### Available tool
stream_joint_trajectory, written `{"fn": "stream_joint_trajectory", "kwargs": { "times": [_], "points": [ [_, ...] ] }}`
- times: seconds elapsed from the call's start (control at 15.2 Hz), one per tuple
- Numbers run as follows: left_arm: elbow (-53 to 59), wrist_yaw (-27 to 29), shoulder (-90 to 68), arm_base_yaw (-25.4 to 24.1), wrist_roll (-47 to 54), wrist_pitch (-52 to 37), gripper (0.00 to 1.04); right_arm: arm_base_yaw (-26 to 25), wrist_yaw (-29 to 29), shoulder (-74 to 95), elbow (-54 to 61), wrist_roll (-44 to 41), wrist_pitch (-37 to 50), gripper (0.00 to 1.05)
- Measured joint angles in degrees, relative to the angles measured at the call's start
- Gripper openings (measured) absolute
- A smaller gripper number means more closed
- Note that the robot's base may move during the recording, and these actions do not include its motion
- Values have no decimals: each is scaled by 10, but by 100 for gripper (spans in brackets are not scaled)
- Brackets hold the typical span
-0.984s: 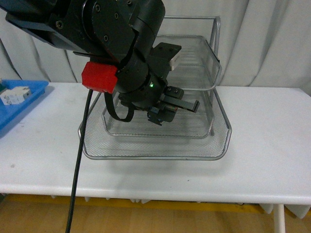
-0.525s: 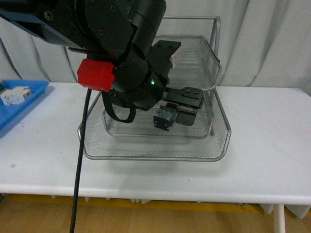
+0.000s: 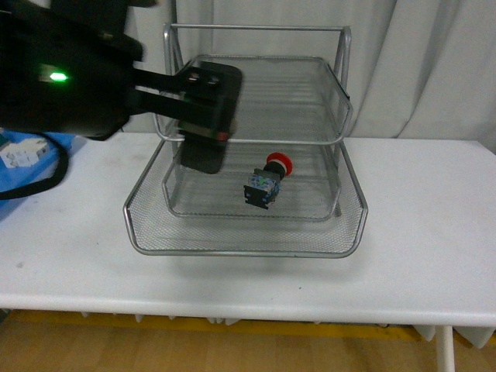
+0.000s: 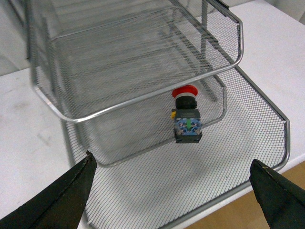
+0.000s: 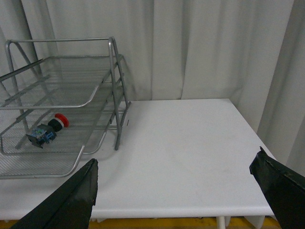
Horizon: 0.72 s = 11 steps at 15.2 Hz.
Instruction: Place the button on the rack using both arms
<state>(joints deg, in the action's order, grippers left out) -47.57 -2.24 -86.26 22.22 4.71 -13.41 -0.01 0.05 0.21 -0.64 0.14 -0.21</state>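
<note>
1. Though both pairs of jaws stand wide apart, neither holds anything. The left gripper shows only its two black fingertips at the edges of its wrist view, with open air between them.
2. The right gripper is spread just as wide and is empty. It hangs above the bare white table, well apart from the rack and off to its right.
3. The small push-button switch with a red mushroom cap and a dark boxy body lies on its side on the mesh of the lower tier. It is free of both grippers, with its cap toward the back right and its bluish end toward the front.
4. The large silver wire-mesh rack with two stacked tiers stands on the table. In the front view the left gripper hovers, blurred, before the rack's left part at the height of the top tier.
5. The bulky black left arm fills the upper left of the front view, and its green indicator light is lit.
</note>
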Motion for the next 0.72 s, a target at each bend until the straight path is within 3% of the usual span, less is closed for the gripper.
{"fn": "stream_joint_trajectory", "kwargs": {
  "times": [0.2,0.26,0.33,0.52,0.72],
  "points": [
    [71,-7,125,-56,3,17,98,0,0,0,0,0,0,98],
    [115,54,160,-70,-8,-97,91,0,0,0,0,0,0,98],
    [176,109,216,-102,-25,-182,78,0,0,0,0,0,0,98],
    [303,35,377,-220,-43,-171,42,0,0,0,0,0,0,98],
    [359,22,435,-220,-43,-175,6,0,0,0,0,0,0,98]
  ]
}}
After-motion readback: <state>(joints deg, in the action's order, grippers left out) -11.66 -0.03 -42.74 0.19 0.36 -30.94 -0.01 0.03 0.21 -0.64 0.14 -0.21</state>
